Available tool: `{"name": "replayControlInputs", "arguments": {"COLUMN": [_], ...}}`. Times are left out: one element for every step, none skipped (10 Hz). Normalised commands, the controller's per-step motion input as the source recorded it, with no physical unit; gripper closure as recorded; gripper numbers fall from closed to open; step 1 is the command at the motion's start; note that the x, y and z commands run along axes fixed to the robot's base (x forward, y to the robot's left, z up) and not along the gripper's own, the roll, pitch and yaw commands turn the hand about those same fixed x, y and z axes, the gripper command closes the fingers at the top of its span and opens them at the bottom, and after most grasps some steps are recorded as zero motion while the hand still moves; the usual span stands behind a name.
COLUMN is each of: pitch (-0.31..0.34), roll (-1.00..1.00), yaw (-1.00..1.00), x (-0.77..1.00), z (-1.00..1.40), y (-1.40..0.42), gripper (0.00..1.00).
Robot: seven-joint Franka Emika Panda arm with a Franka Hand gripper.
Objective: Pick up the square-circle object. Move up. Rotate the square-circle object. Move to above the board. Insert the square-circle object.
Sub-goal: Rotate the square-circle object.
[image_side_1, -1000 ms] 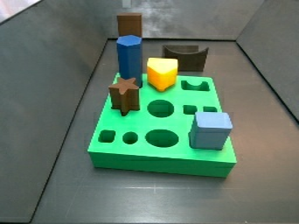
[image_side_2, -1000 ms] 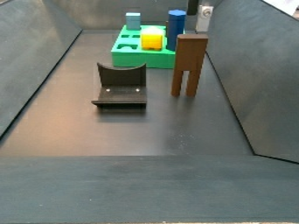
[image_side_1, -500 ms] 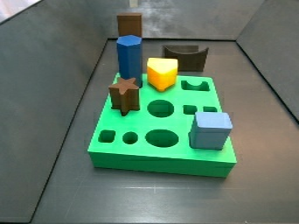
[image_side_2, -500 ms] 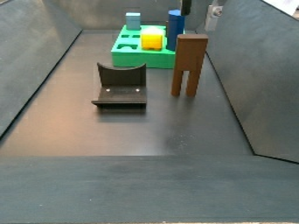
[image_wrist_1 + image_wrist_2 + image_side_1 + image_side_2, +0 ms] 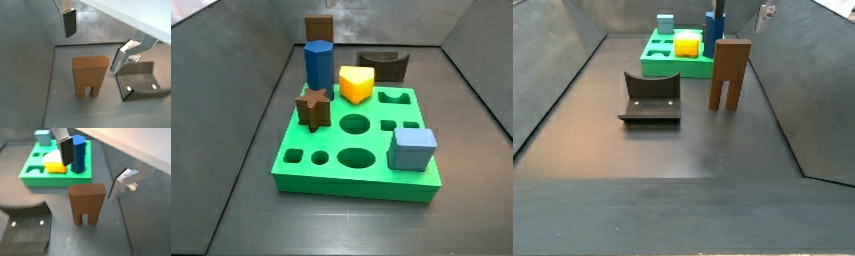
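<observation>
In both wrist views your end effector hangs spread above the square-circle object, not gripping; in a side view that object stands beside the board, so nothing is done yet.

Gripper staying at the same height at the frame's upper edge in a side view, jaws apart above the square-circle object, pieces unmoved

You see a matt brown square-circle object, a smooth plastic-looking green board, and the gripper above the object, silver metal fingers, dark pads.
</observation>
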Motion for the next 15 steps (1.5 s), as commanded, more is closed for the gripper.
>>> {"name": "replayControlInputs", "arguments": {"pitch": [0.022, 0.024, 0.027, 0.029, 0.033, 0.036, 0.044, 0.051, 0.061, 0.073, 0.072, 0.071, 0.07, 0.07, 0.038], "roll": [0.0, 0.0, -0.01, -0.01, -0.01, -0.01, -0.01, -0.01, -0.01, -0.01, -0.01, -0.01, -0.01, -0.01, -0.01], "yaw": [1.0, 1.0, 1.0, 1.0, 1.0, 1.0, 1.0, 1.0, 1.0, 0.96, 0.64, 0.41, 0.25, 0.13, 0.07], "x": [0.03, 0.03, 0.03, 0.03, 0.03, 0.03, 0.03, 0.03, 0.03, 0.03, 0.03, 0.03, 0.04, 0.0, 0.02], "z": [-0.02, -0.02, -0.02, -0.02, -0.02, -0.02, -0.02, -0.02, -0.02, -0.01, -0.01, -0.01, -0.01, -1.0, -1.0], "y": [0.0, 0.0, 0.0, 0.0, 0.0, 0.0, 0.0, 0.0, 0.0, 0.0, 0.0, 0.0, 0.0, 0.0, 0.0], "gripper": [0.0, 0.0, 0.0, 0.0, 0.0, 0.0, 0.0, 0.0, 0.0, 0.0, 0.0, 0.0, 0.0, 0.0, 0.0]}}
